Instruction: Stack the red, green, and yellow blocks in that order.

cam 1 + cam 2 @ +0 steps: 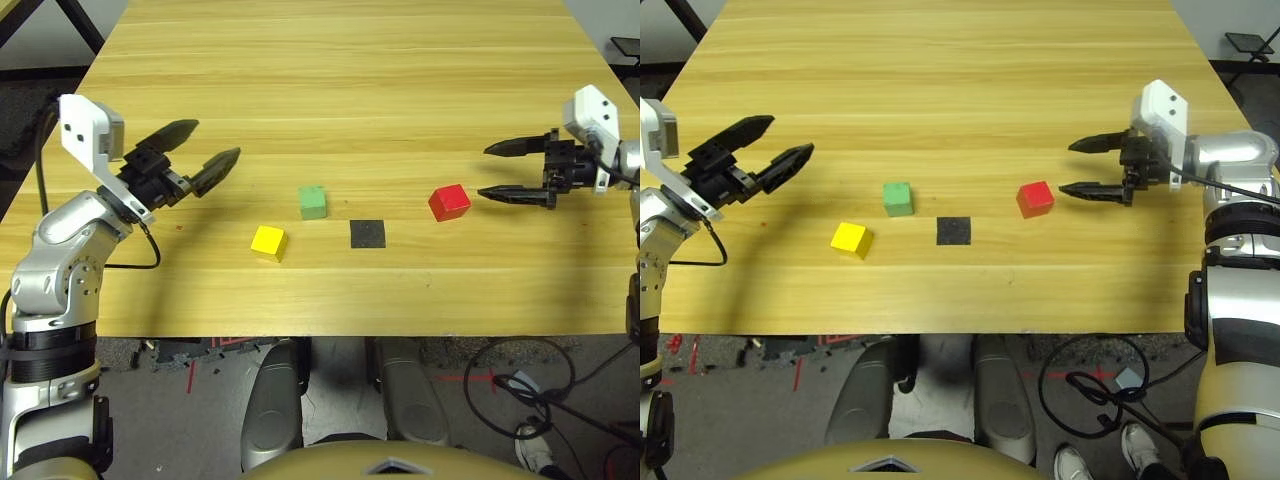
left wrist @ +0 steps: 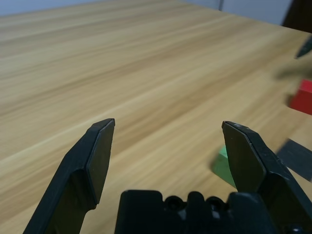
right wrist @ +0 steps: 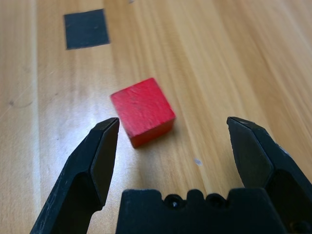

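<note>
Three small blocks, cubes with no long axis, sit apart on a wooden table (image 1: 340, 100): green (image 1: 313, 203) nearly square to the front edge, yellow (image 1: 269, 243) and red (image 1: 449, 203) turned askew, between the open, empty left gripper (image 1: 205, 152) and right gripper (image 1: 482, 172).

Both jaws (image 1: 1065, 167) wide open

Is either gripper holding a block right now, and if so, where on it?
Nothing is held: the left gripper and right gripper both stand open, and the red, green and yellow blocks sit on the table.
</note>
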`<state>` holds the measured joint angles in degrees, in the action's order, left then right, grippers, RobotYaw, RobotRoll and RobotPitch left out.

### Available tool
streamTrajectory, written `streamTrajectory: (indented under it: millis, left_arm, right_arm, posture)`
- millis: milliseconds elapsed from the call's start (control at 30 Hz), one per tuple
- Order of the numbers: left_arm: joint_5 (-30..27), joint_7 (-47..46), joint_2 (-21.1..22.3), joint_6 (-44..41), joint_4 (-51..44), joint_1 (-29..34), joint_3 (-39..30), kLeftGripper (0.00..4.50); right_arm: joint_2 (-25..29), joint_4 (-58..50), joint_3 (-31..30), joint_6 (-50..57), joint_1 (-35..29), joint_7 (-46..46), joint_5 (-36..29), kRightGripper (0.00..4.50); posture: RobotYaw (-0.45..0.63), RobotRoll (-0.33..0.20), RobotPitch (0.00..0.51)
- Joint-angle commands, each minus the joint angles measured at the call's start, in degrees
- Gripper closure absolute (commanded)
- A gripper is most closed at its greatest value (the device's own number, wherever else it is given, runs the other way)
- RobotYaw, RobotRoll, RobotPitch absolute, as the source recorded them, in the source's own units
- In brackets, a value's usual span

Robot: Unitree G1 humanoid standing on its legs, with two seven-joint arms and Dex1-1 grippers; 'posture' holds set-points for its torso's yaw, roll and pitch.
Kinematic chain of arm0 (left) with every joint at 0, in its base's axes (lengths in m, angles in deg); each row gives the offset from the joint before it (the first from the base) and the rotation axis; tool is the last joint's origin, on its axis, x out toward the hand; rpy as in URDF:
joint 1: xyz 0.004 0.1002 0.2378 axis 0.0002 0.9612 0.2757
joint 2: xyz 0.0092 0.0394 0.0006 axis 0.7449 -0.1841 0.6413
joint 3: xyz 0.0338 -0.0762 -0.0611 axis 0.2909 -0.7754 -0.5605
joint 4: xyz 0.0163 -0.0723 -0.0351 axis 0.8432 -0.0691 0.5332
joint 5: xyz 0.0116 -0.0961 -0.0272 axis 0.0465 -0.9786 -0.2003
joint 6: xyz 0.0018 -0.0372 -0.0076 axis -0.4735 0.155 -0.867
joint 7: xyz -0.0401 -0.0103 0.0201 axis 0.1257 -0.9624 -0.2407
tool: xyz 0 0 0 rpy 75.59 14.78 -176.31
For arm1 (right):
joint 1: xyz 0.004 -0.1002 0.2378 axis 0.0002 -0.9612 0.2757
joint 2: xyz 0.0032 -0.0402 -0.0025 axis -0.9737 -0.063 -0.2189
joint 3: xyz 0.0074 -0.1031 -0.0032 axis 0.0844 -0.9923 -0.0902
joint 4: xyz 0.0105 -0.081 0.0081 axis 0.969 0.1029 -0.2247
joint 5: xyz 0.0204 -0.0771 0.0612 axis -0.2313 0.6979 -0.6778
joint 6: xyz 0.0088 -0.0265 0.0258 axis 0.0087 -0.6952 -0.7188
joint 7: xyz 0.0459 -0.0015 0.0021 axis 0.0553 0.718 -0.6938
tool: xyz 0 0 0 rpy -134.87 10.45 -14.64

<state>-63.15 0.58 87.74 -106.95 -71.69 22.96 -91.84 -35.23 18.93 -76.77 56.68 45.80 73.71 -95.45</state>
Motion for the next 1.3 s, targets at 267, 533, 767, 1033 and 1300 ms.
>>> streamTrajectory:
  millis: [267, 533, 767, 1033, 1300]
  left_arm:
    - [1.9, -0.7, -0.4, -1.5, -4.5, 1.6, 1.9, 0.02]
    - [3.8, -0.9, -0.8, -1.5, -5.9, 1.6, 3.8, 0.02]
    - [4.4, -2.3, -1.8, -2.3, -7.6, 1.7, 4.0, 0.00]
    - [4.5, -3.2, -2.4, -3.2, -8.6, 1.8, 3.9, 0.00]
    - [4.7, -4.1, -3.1, -4.4, -8.5, -1.2, 5.0, 0.00]
  right_arm:
    - [1.0, -0.4, -16.2, -5.5, 3.5, 0.6, -8.0, 0.03]
    - [-3.9, 5.2, -19.8, -9.9, 5.8, 0.6, -5.6, 0.03]
    - [-6.4, 9.9, -18.9, -11.8, 8.4, 0.6, -0.2, 0.94]
    - [-8.0, 10.3, -16.4, -6.9, 10.7, 0.6, 2.1, 2.49]
    - [-8.7, -21.9, -17.4, 23.2, 6.7, 0.6, -9.5, 2.49]
  posture:
    - [0.35, -0.034, 0.186]
    - [0.39, -0.019, 0.185]
    - [0.42, -0.016, 0.189]
    - [0.43, -0.025, 0.196]
    - [0.44, -0.033, 0.207]
